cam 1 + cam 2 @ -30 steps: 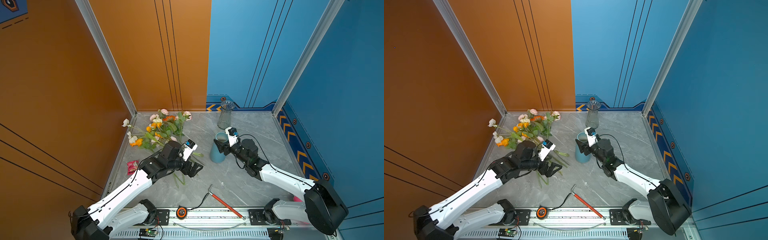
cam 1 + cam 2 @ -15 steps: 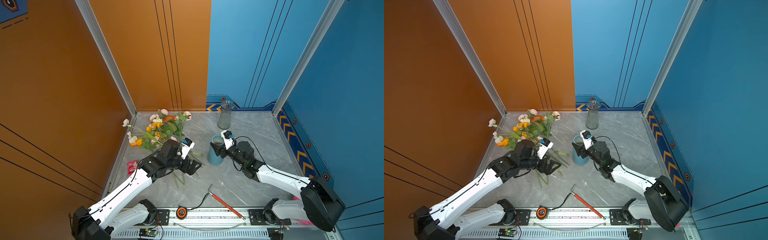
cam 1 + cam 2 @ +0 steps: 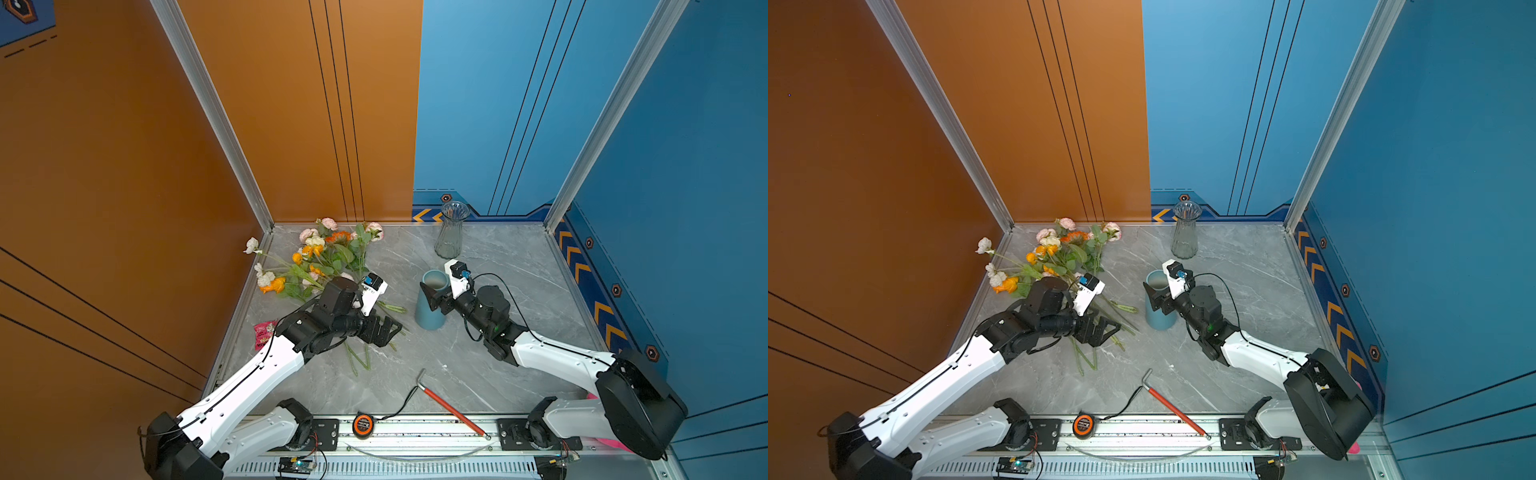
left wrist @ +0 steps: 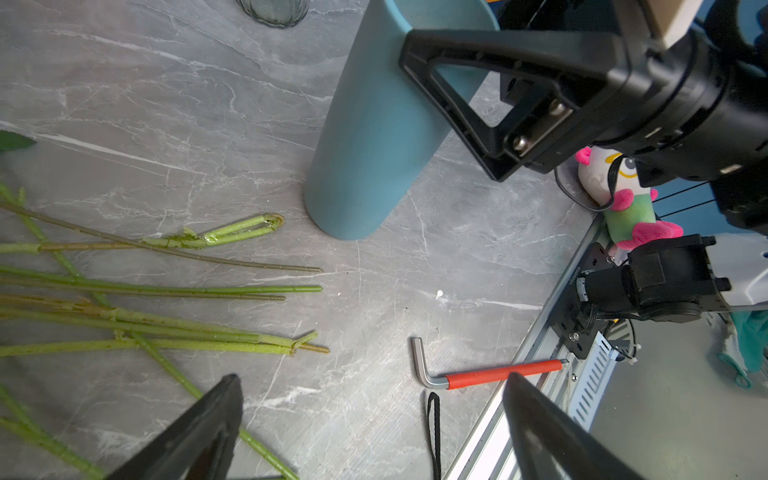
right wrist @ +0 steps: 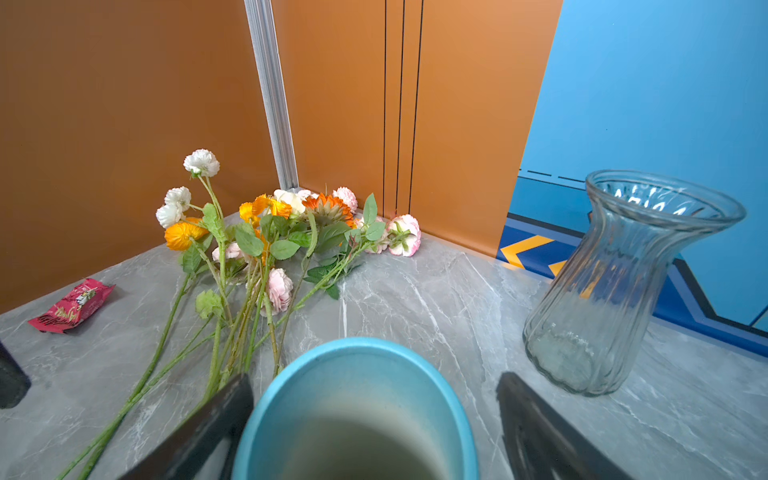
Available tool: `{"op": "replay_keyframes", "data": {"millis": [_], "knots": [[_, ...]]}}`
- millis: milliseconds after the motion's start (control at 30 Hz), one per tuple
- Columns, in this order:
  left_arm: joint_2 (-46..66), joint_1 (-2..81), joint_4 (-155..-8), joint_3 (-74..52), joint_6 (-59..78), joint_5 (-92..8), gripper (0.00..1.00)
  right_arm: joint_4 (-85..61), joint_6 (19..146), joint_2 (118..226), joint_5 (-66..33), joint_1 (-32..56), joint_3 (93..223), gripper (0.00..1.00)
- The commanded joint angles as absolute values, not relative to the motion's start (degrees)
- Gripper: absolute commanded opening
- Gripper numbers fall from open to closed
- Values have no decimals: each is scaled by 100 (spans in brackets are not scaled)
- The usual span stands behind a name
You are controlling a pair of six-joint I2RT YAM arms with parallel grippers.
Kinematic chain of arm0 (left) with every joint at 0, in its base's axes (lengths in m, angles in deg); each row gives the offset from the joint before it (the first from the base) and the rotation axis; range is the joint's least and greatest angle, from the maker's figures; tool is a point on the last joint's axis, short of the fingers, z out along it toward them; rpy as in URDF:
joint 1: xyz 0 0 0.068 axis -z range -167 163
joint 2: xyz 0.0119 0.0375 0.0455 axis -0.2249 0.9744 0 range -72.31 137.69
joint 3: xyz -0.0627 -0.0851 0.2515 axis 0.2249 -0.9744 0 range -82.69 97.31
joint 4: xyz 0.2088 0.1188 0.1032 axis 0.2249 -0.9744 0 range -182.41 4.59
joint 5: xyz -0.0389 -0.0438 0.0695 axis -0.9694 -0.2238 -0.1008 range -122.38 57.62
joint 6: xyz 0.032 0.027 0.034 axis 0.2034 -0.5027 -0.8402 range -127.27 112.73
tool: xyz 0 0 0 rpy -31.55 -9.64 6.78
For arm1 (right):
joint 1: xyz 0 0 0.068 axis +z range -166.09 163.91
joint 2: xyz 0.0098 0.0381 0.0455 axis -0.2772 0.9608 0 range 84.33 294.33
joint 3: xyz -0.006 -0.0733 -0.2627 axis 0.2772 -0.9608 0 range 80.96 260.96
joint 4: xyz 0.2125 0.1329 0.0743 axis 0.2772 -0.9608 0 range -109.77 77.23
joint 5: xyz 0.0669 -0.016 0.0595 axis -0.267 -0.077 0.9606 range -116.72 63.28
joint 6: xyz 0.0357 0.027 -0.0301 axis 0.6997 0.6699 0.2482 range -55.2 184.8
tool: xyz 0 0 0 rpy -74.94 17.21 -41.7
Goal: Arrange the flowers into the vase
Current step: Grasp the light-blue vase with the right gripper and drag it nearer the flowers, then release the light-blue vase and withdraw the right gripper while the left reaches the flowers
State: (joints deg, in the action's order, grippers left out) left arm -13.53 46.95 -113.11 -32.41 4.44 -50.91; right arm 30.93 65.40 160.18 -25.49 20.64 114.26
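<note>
Artificial flowers (image 3: 328, 257) strewn on the grey counter (image 3: 478, 357), left tool (image 3: 384, 330) spread wide over their stem ends, right tool (image 5: 374, 380) parted either side of the upright blue vase (image 3: 430, 311)

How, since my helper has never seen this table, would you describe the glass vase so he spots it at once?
Follow the table back to where the orange wall meets the blue wall. Right of that seam stands the glass vase, behind the blue vase. Unlike that opaque one, it is clear and ribbed.
</note>
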Motion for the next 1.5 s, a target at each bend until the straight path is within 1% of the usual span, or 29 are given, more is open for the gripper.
{"op": "replay_keyframes", "data": {"millis": [0, 200, 300, 400, 533, 667, 700, 800, 867, 933, 967, 1000, 1100, 1167, 1200, 1300, 1367, 1467], "knots": [[-1292, 4630, -11397, -3075, 493, -5257, 98, 3403, 6433, 15868, -2684, 2037, 11366, 100], [-1250, 4622, -11397, -3005, 499, -5307, 98, 3215, 6388, 15754, -2557, 1969, 11474, 100], [-1237, 4613, -11462, -2897, 486, -5298, 98, 2823, 6342, 15498, -2333, 1885, 11672, 100], [-1212, 4594, -11619, -2731, 473, -5056, 98, 2267, 6207, 15106, -2278, 1830, 11892, 100], [-1149, 4536, -11753, -2505, 535, -4684, 98, 1262, 6171, 14452, -2981, 1756, 11997, 100], [-959, 4388, -11843, -2153, 702, -4246, 99, 842, 6322, 13638, -3302, 1451, 11392, 100], [-895, 4348, -11869, -2091, 722, -4165, 100, 776, 6366, 13413, -3178, 1358, 11223, 100], [-619, 4092, -11983, -1904, 849, -3761, 98, 580, 6480, 12593, -2331, 1157, 10622, 100], [-400, 3722, -12041, -1754, 981, -3904, 93, 540, 6533, 12042, -1837, 1164, 10159, 100], [-162, 3346, -12056, -1661, 1228, -3940, 88, 560, 6635, 11626, -1589, 1188, 9763, 100], [-31, 3156, -12060, -1613, 1331, -4049, 87, 618, 6696, 11474, -1505, 1207, 9591, 100], [113, 3014, -12050, -1560, 1366, -4127, 81, 655, 6700, 11372, -1412, 1233, 9474, 100], [674, 2587, -12056, -1348, 1528, -4588, 72, 587, 6621, 11217, -1054, 1416, 9256, 98], [1082, 2370, -12061, -1203, 1659, -4778, 63, 541, 6608, 11143, -1054, 1618, 9144, 97], [1227, 2308, -12061, -1158, 1747, -4805, 60, 519, 6612, 11099, -1113, 1718, 9094, 97], [1689, 2202, -11994, -1037, 1875, -4880, 55, 274, 6603, 10976, -1368, 2040, 9025, 97], [1955, 2201, -11885, -933, 1885, -4983, 49, 296, 6578, 10980, -1449, 2212, 8946, 98], [2335, 2217, -11713, -748, 2004, -4951, 42, 369, 6396, 11202, -1579, 2559, 8969, 98]]}}
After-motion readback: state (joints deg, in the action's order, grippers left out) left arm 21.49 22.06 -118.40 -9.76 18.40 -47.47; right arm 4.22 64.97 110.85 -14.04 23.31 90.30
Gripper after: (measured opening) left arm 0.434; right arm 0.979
